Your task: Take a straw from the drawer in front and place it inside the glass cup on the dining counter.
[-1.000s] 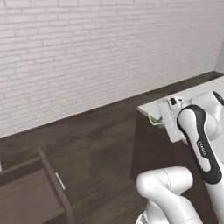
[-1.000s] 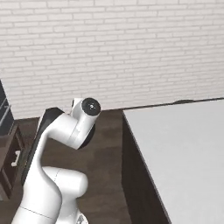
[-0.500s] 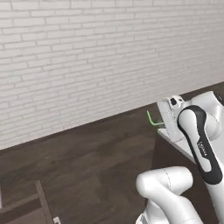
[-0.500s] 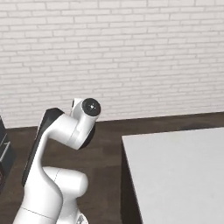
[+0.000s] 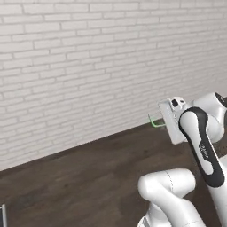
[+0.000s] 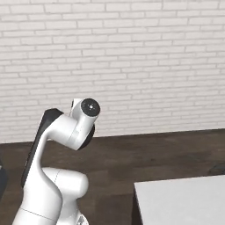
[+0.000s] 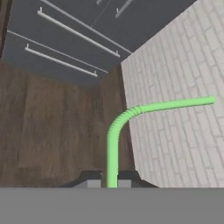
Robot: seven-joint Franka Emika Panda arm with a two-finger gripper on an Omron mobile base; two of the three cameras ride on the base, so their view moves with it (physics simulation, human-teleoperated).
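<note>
Step in hand: I judge I am carrying the straw [image 7: 114,144] from the drawer side toward the dining counter [image 6: 184,200]; the base seems to be turning with me.
My fingers: my gripper [image 7: 106,183] is shut right down on the lower end of the straw, with the two dark tips meeting on either side of the stem.
The straw: bright green, it rises from between my tips, bends at its ribbed joint and runs off to the right in the hand view. In the left base view a short green hook of it [image 5: 154,123] shows just left of my hand, held in the air in front of the brick wall [image 5: 80,66].
The counter: a white corner of it lies at the near right of the right base view, well apart from my hand.
The glass cup: I cannot place it from here; a faint dark shape at the far right edge above the counter is too dim to name.
Doing it well: keep the pinch firm and the wrist quiet, since the long bent end could swing.
Before lowering: I would want the cup's mouth in the hand view first, then bring the free end over it and descend straight.
Risk: the thin stem may twist in my grip.
</note>
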